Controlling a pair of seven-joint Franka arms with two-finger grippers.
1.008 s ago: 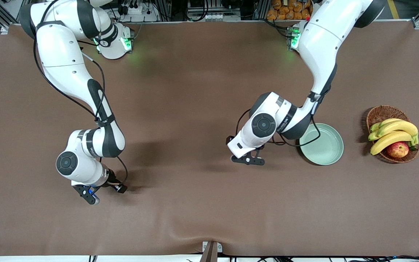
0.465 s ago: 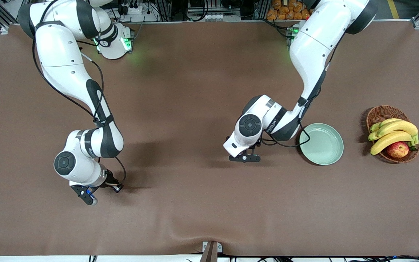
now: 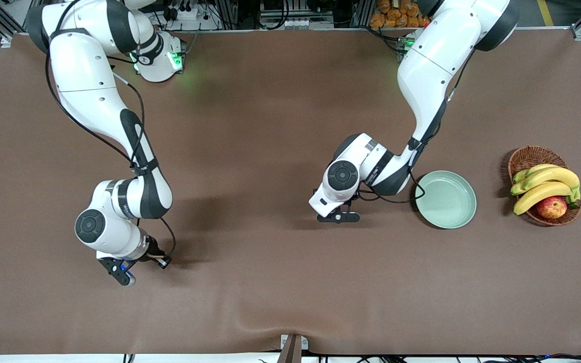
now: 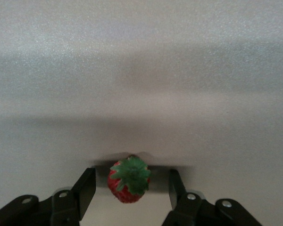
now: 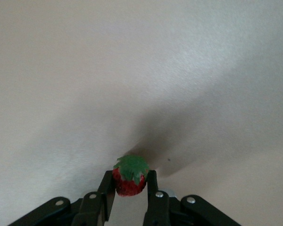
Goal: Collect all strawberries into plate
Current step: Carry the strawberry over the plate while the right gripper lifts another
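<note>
In the left wrist view a small red strawberry (image 4: pixel 127 182) with a green cap lies on the brown cloth between the fingers of my left gripper (image 4: pixel 131 189). The jaws stand open, with a gap on each side of the berry. In the front view this gripper (image 3: pixel 338 217) is low at the table's middle, beside the pale green plate (image 3: pixel 447 201) on the side toward the right arm's end, and it hides the berry. My right gripper (image 5: pixel 129 188) is shut on another strawberry (image 5: pixel 129 178). It is low over the cloth at the right arm's end (image 3: pixel 136 264).
A brown wicker basket (image 3: pixel 530 157) with bananas (image 3: pixel 545 184) and a red-yellow apple (image 3: pixel 551 207) stands at the left arm's end, past the plate. The left arm's cable (image 3: pixel 411 196) hangs beside the plate's rim.
The right gripper's fingers have shut on its strawberry. The left gripper has shifted slightly away from the plate, and its fingers have narrowed around the other berry without touching it.
</note>
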